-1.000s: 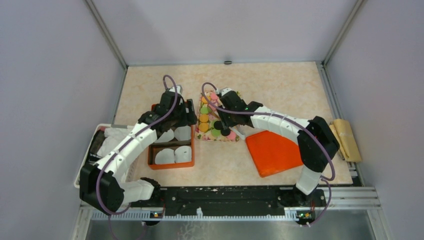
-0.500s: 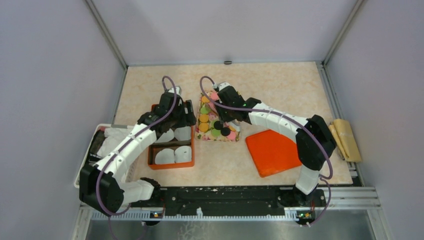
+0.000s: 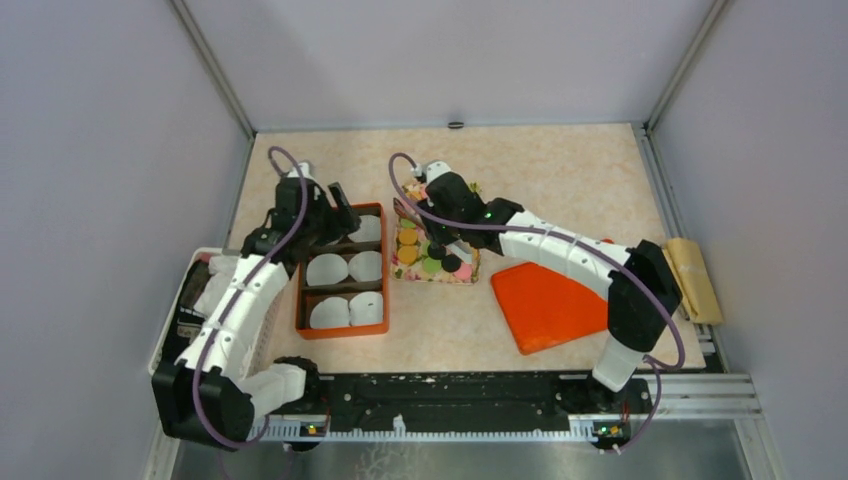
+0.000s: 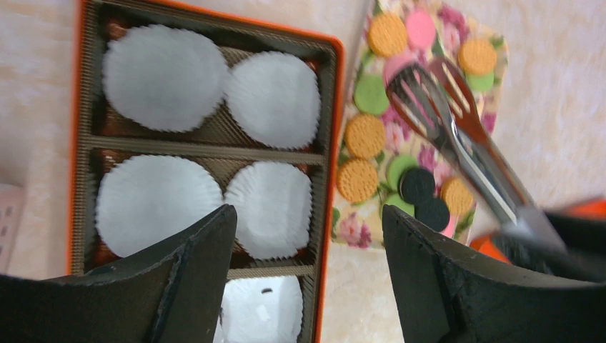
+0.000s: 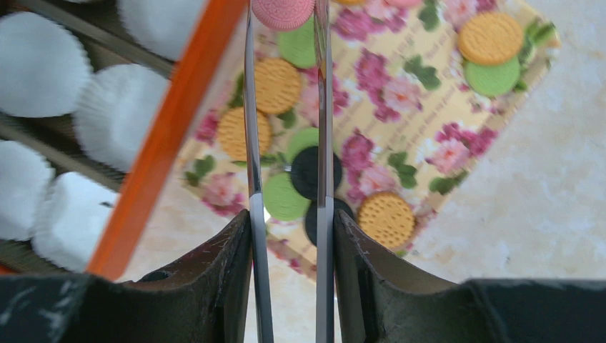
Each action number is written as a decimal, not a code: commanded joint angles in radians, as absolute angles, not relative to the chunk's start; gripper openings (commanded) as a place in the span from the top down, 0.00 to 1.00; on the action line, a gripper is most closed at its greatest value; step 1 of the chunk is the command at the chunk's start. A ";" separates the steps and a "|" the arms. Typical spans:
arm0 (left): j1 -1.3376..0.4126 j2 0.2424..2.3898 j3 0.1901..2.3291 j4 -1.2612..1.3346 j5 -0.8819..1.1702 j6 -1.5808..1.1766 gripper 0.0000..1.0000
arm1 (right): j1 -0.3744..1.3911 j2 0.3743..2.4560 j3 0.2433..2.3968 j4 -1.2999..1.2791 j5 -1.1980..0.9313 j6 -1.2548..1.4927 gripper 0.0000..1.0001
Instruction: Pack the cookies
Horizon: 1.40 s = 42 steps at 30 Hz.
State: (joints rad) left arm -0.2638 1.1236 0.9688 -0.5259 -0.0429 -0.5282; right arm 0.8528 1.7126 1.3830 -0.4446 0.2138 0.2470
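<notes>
Drawn back toward the far-left corner of the orange box [image 3: 340, 332] since a second ago, the left gripper [image 4: 307, 214] is held wide open and empty. Metal tongs [image 5: 324, 143] are clamped between the right gripper [image 5: 289, 218] fingers (now squeezed narrower), and a pink cookie [image 5: 282, 11] is caught between their tips. The remaining cookies [image 5: 490, 37] are spread on the floral sheet [image 5: 443, 121] beside the box, where white paper liners [image 4: 164, 78] are set in the compartments.
</notes>
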 commanded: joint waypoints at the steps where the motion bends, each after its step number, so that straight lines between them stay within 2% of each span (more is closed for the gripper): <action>1: -0.089 1.099 1.020 -0.478 0.066 -0.576 0.20 | 0.948 1.637 1.504 -0.406 0.233 0.217 0.77; 6: 0.056 1.094 1.027 -0.454 0.094 -0.622 0.20 | 1.011 1.680 1.578 -0.395 0.197 0.197 0.77; 11: 0.152 1.107 1.018 -0.428 0.180 -0.630 0.20 | 1.047 1.811 1.697 -0.416 0.159 0.170 0.77; 20: 0.177 1.100 1.003 -0.425 0.204 -0.589 0.20 | 1.055 2.045 1.936 -0.451 0.142 0.135 0.76; 27: 0.185 1.104 1.004 -0.426 0.215 -0.563 0.20 | 1.056 2.147 2.044 -0.474 0.137 0.128 0.76; 35: 0.198 1.116 0.999 -0.426 0.244 -0.552 0.20 | 1.055 2.171 2.070 -0.494 0.158 0.127 0.57; 42: 0.216 1.115 0.996 -0.431 0.275 -0.551 0.21 | 1.056 2.174 2.064 -0.494 0.152 0.133 0.51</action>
